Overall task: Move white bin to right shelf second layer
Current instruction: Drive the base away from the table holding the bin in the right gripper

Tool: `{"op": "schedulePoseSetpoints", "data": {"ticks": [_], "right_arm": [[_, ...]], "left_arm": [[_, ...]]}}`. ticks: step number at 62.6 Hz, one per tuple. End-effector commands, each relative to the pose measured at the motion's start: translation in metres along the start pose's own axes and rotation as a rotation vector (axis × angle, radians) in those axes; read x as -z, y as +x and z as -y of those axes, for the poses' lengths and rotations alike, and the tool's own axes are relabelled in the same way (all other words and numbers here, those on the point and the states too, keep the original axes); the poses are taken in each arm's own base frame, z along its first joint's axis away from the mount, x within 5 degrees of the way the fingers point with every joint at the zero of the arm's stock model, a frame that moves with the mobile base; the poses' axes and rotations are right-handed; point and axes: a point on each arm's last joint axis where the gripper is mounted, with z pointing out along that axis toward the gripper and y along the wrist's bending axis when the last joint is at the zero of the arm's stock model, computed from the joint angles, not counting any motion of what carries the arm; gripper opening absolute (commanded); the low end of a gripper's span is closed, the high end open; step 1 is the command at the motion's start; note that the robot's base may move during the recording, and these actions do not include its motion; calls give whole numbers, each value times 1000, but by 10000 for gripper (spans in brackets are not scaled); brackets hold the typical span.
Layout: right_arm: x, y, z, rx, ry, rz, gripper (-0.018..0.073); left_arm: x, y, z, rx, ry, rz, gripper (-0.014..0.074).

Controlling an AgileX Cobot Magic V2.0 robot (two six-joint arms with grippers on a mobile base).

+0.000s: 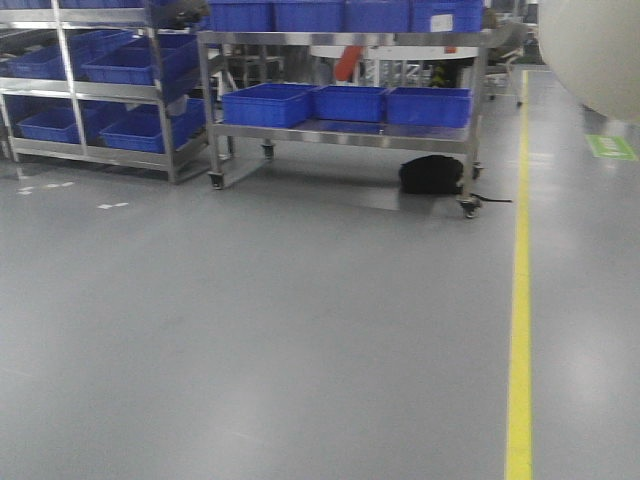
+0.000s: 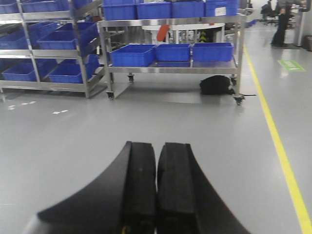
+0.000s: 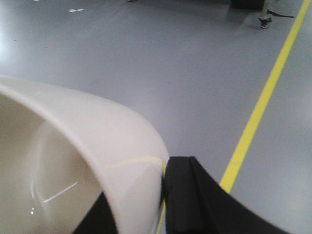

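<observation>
**Right end effector.** The right end effector [image 3: 141, 207] is clamped on the rim of the white bin [image 3: 92, 146]. One black finger [image 3: 183, 195] presses on the outer wall. The opposing finger sits on the inner side and is mostly hidden below the rim. A rim grip is the practical hold here, since the visible part of the bin shows no handle.

**White bin.** The bin extends to the left of the right end effector. The part of its interior that faces the wrist camera looks empty. The bin is held clear of the floor [image 3: 161, 63]. In the front view, the bin [image 1: 592, 50] fills the upper right corner.

**Left end effector.** The left end effector [image 2: 157, 190] is closed with its pads touching and holds nothing. It hangs over bare floor, apparently parked so that it does not obstruct the carry.

**Surroundings.**
- A wheeled steel rack [image 1: 340, 138] stands ahead of both end effectors and well apart from them.
- The rack carries blue crates [image 1: 268, 104], and a black bag [image 1: 431, 174] lies beneath it.
- A yellow line [image 1: 520, 330] runs along the floor below the right end effector.

**Target.** The right shelf second layer cannot be identified in these views, because no roller lanes are visible.

**Assessment.** This appears to be the transport phase, and placement is not yet done. The bin is smooth plastic held on one side only, so it may swing or slip at the rim. Base motion should therefore be gentle, and the bin should be levelled before it is set down.
</observation>
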Motion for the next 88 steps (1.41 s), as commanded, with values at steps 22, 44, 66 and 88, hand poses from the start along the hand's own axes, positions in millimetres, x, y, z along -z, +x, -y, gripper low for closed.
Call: {"op": "schedulePoseSetpoints", "data": {"ticks": [22, 44, 66, 88], "right_arm": [[6, -19, -1, -2, -11, 134, 57], [6, -19, -1, -2, -11, 134, 57], [6, -19, -1, -2, -11, 134, 57], [6, -19, -1, -2, -11, 134, 57]], "left_arm": [[0, 4, 0, 9, -4, 62, 85], [0, 4, 0, 9, -4, 62, 85], [0, 4, 0, 9, -4, 62, 85], [0, 4, 0, 9, -4, 62, 85]]}}
